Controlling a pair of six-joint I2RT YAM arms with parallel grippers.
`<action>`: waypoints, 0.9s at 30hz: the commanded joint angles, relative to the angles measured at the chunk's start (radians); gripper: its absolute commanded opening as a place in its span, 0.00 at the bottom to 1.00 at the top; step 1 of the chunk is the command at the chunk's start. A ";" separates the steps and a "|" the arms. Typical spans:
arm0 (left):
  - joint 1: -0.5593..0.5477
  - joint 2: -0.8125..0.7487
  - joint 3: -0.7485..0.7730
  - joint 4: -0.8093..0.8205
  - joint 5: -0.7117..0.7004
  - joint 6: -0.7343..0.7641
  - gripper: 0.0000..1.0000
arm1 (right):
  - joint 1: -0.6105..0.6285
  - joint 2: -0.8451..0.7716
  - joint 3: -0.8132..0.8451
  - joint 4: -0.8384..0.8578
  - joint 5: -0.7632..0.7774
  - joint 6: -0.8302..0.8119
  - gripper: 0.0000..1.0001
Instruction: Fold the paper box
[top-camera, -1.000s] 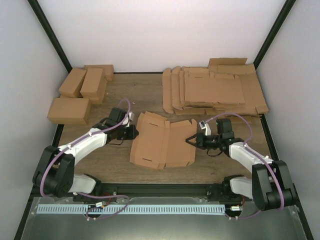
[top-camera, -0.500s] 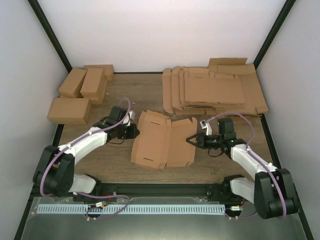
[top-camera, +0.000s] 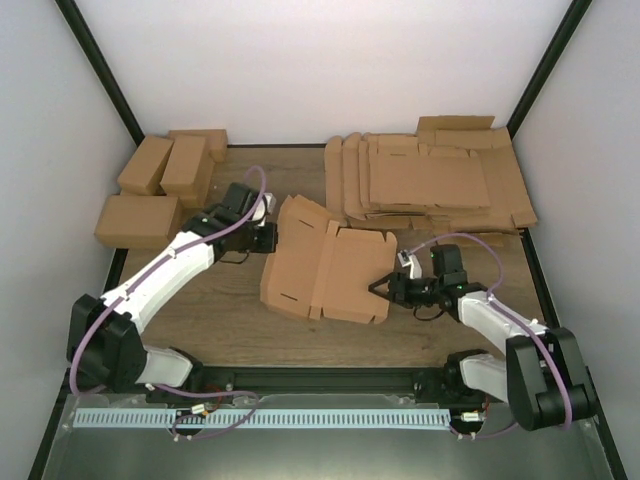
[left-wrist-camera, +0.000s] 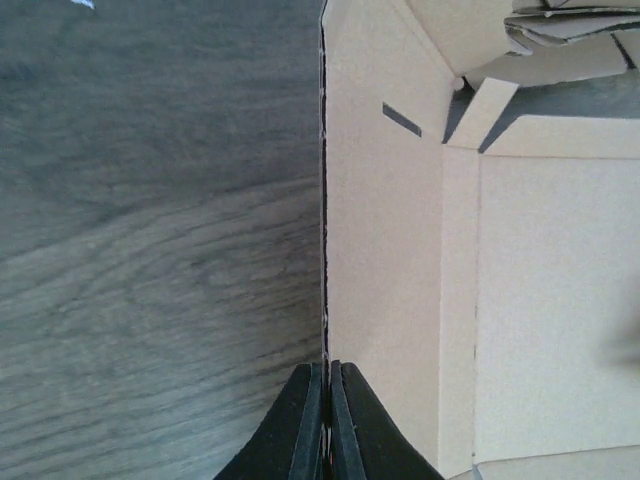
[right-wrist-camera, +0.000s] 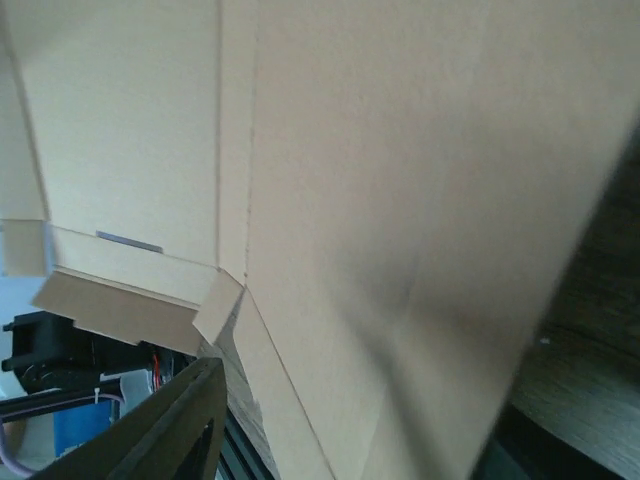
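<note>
1. Possibly the box (top-camera: 325, 272) could be creased wrongly or pulled free if it were tugged by the left gripper (top-camera: 270, 240), which was pinched shut on its left edge.
2. That risk was raised because the right gripper (top-camera: 383, 288) was spread wide around the right edge.
3. The box was seen mid-table: brown, creased, mostly flat, its left panel lifted.

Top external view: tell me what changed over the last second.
The left gripper, shut on the paper box's left edge, moved away from its base, carrying that side with it and skewing the sheet. The right gripper, open at the right edge, drew slightly nearer its base. The stack of flat blanks and the folded cartons stayed put.
</note>
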 joint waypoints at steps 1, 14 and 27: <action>-0.059 0.049 0.120 -0.198 -0.230 0.073 0.04 | 0.049 0.040 0.000 0.039 0.061 0.014 0.57; -0.302 0.225 0.309 -0.393 -0.705 0.166 0.05 | 0.112 0.048 0.043 0.013 0.225 0.009 0.83; -0.447 0.329 0.353 -0.386 -0.863 0.135 0.08 | 0.194 0.178 0.047 0.185 0.146 0.054 0.39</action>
